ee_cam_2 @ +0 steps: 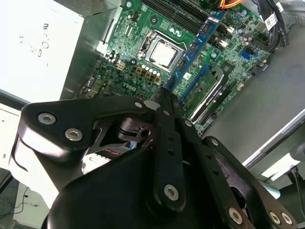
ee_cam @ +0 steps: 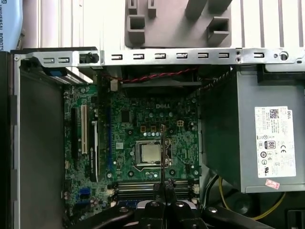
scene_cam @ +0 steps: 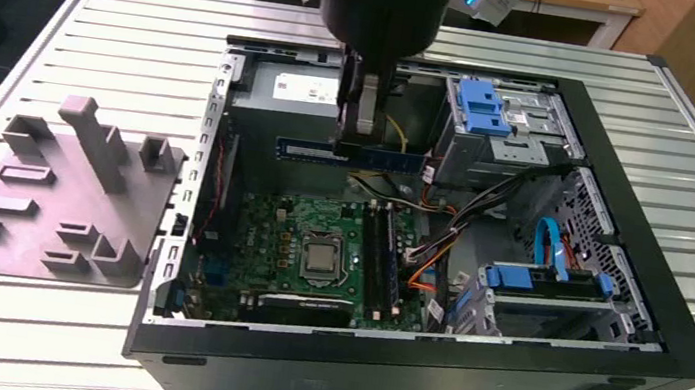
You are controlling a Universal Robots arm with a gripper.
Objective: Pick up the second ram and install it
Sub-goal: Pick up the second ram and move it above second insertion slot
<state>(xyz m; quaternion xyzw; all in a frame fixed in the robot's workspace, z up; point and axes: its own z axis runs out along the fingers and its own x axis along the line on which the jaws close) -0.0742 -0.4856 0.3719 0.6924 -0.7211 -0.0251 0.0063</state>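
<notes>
Exterior view: my gripper [scene_cam: 353, 141] clamps the second ram [scene_cam: 308, 151], held level above the motherboard [scene_cam: 274, 238]; pickup done, seating not yet done.

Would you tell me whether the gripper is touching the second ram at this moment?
Touching. In the second wrist view the gripper is shut on the second ram, which juts out from between its fingers.

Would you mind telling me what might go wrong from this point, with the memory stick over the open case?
The pincer grips the second ram only at mid-length, so it may tilt or slip. The stick lies crosswise to the memory slots; pressed down so, it would not seat. Loose cables beside the slots could snag it.
</notes>
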